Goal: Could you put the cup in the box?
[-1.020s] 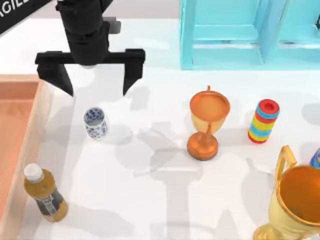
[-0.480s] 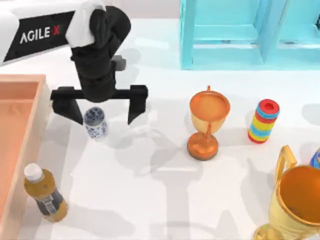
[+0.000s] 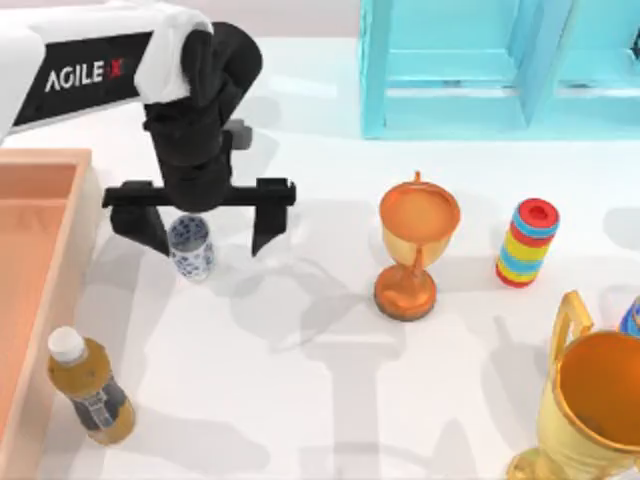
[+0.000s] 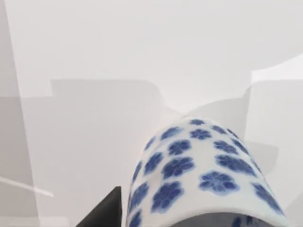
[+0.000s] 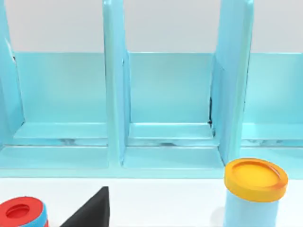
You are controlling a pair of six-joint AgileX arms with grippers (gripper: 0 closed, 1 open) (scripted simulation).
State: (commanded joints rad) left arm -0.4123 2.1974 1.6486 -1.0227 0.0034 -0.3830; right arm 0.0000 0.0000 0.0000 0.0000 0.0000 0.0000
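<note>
Left gripper point(image 3: 206, 228): moves from the far side of the table, nearer than a second ago, and now straddles the cup point(image 3: 190, 247), jaws spread wide, one finger point(image 3: 143, 222) just left of it, the other well to its right. Half a second ago it sat slightly farther back. Left arm point(image 3: 75, 70): more of its white link now reaches in from the far left.

The cup point(image 3: 190, 249) is showing white with blue flowers. The box point(image 3: 40, 260) is glowing orange-brown with a paler rim. The left tool point(image 3: 204, 228) is showing black, the shelf unit point(image 3: 450, 70) cyan, the counter point(image 3: 330, 400) white, the goblet point(image 3: 412, 255) orange.
</note>
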